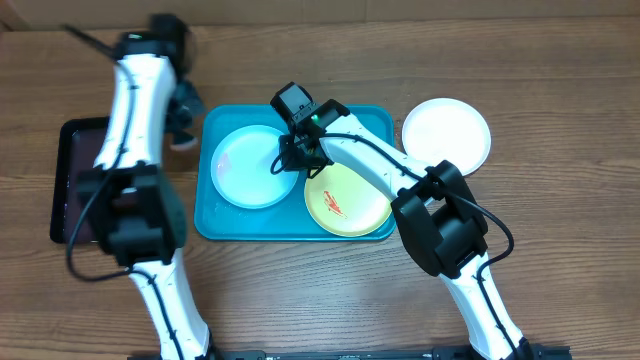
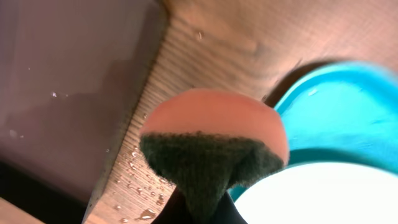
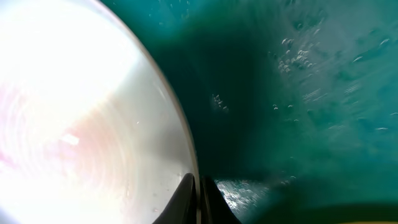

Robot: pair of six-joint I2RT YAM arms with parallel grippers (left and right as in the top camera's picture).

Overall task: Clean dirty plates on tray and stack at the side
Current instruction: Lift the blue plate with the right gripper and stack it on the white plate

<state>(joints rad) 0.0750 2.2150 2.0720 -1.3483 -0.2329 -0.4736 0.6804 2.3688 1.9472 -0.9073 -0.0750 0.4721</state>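
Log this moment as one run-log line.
right claw: shut on blue plate rim | left claw: holding sponge beside tray | yellow-green plate: smeared, on tray | white plate: on table, off tray

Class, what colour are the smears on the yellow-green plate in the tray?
Red-orange smears on the yellow-green plate, clearest in the overhead view.

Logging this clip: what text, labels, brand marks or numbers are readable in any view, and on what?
None readable. No words, labels, brands or numbers show on the large turquoise rectangular plastic tray, the light blue round plastic plate, the yellow-green round plastic plate, the white round plastic plate, the smaller black rectangular tray or the pink and dark green sponge.
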